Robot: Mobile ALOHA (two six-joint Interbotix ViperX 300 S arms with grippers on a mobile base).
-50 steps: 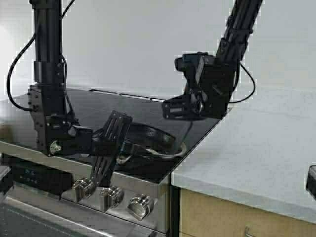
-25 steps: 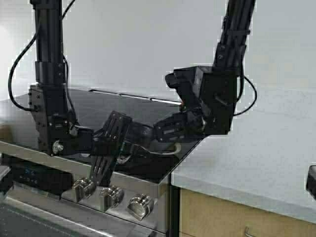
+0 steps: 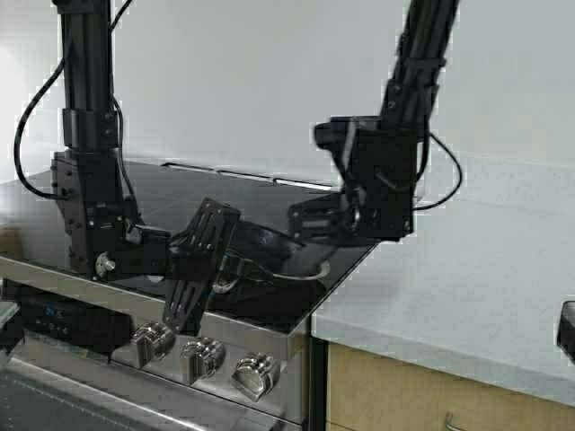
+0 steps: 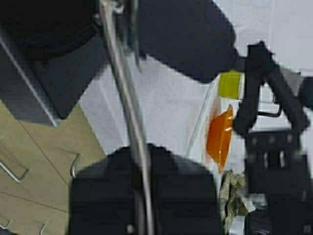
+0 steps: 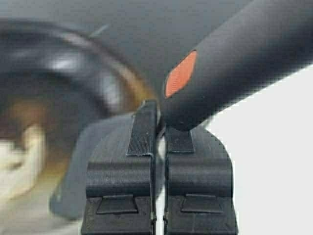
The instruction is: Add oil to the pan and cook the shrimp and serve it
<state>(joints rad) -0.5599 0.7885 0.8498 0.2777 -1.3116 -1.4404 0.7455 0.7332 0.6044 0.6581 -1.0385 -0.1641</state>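
Observation:
My left gripper is low over the black cooktop, shut on the pan's steel handle, which runs between its fingers. The pan sits at the cooktop's front right corner, mostly hidden by both grippers. Just above the pan's right side, my right gripper is shut on a black spatula with an orange spot on its handle; its grey blade reaches into the pan. A pale, blurred shrimp lies in the pan. The yellow-green oil shows far off on the counter.
Stove knobs line the front edge below the pan. A white counter adjoins the cooktop on the right, above wooden cabinets. An orange bowl and a crumpled cloth lie on the counter.
The right gripper dropped left towards the pan with the spatula, then lifted slightly. The left gripper has kept its hold on the pan handle.

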